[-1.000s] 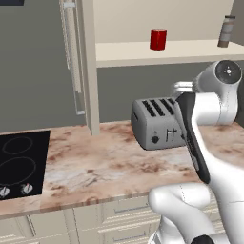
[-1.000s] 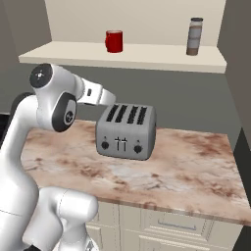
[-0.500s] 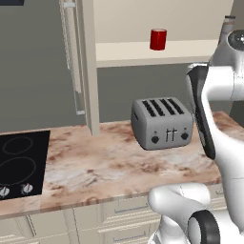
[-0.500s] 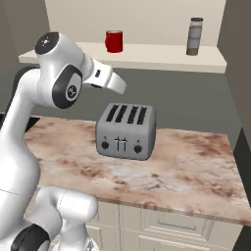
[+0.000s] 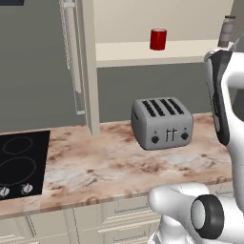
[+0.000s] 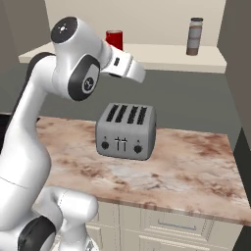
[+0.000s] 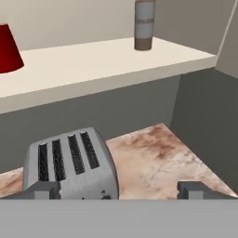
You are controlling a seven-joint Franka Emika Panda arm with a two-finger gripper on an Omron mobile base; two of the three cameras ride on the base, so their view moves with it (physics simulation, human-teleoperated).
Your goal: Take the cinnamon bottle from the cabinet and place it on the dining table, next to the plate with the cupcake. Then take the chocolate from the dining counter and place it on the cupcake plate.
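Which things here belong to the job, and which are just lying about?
Job:
- cinnamon bottle
- cabinet shelf it stands on
- gripper, open, holding nothing

Lying about:
- red mug
- toaster
- stove
- counter

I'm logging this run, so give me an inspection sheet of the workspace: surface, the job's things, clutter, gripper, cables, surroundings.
Surface: pink-brown marble counter, bare apart from the toaster.
Job's things: cinnamon bottle upright near the right end of the cabinet shelf, untouched.
Clutter: red mug on the same shelf, well left of the bottle; silver four-slot toaster on the counter below.
Gripper: gripper open, empty, raised above the toaster, facing the shelf.
Cables: nothing seen.
Surroundings: black cooktop at the counter's left end; silver door handle; cream drawers under the counter.
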